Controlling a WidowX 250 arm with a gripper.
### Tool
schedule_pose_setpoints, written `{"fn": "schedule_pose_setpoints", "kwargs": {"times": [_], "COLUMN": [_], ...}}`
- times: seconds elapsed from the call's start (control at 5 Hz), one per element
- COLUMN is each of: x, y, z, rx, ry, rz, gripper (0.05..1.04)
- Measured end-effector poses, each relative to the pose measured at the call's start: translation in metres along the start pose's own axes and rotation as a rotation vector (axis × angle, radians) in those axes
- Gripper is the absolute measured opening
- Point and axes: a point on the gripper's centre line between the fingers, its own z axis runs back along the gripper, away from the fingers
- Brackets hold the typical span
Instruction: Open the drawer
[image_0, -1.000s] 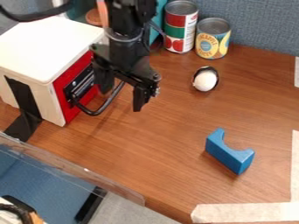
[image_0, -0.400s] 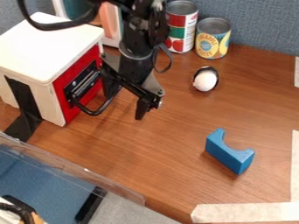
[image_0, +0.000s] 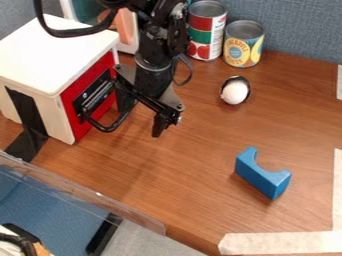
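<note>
Gripper open wide, fingers well apart, pointing down beside the drawer's black handle. One finger is at the handle's loop, the other out on the far side from the drawer; can't tell if either one touches it. Nothing seen gripped. Arm comes in from the top edge, left of centre, with a black cable looping over the box.

Drawer is at the left of the view: red front on a white-topped box, looks flush with the box, handle sticking out toward the gripper. Black tape runs down the box side onto the wood surface.

Rest: two cans near the back, red-and-green one left, yellow-and-blue one right, near a blue-grey partition. White rounded thing with a dark rim in front of the cans. Blue block with a curved cutout, right of centre, nearer the camera. Pale tape along the near right part of the surface. Clear panel slants across lower left.
</note>
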Motion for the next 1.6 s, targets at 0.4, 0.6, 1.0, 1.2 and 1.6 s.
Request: {"fn": "schedule_pose_setpoints", "kwargs": {"times": [0.4, 0.6, 1.0, 1.2, 1.6], "x": [0.012, 0.018, 0.025, 0.022, 0.010], "y": [0.006, 0.007, 0.012, 0.017, 0.016], "z": [0.000, -0.003, -0.015, -0.021, -0.028], "rx": [0.003, 0.001, 0.003, 0.000, -0.012], "ry": [-0.005, 0.001, 0.033, 0.048, 0.075], "rz": [0.000, 0.003, 0.015, 0.032, 0.057], "gripper": [1.000, 1.000, 0.999, 0.999, 0.656]}}
